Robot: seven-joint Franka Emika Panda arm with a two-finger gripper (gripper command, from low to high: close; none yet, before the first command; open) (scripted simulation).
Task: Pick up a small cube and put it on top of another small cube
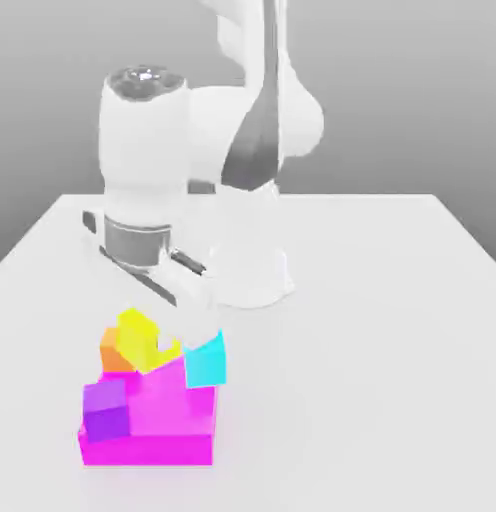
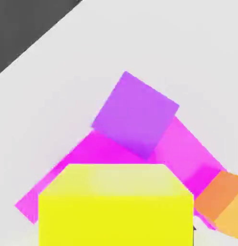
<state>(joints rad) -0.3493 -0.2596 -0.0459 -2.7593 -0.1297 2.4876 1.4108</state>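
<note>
Gripping the small plain bright yellow cube, the white two-finger gripper had its fingers closed on it. In the exterior view the yellow cube sat tilted, over the far part of a wide, flat magenta block, partly in front of the small plain orange cube. The orange cube was at the block's far end, toward the exterior view's left; whether yellow and orange touched, I couldn't tell. A small purple cube was at the block's near corner on the exterior view's left, and a small cyan cube was at its right side, toward the far end.
</note>
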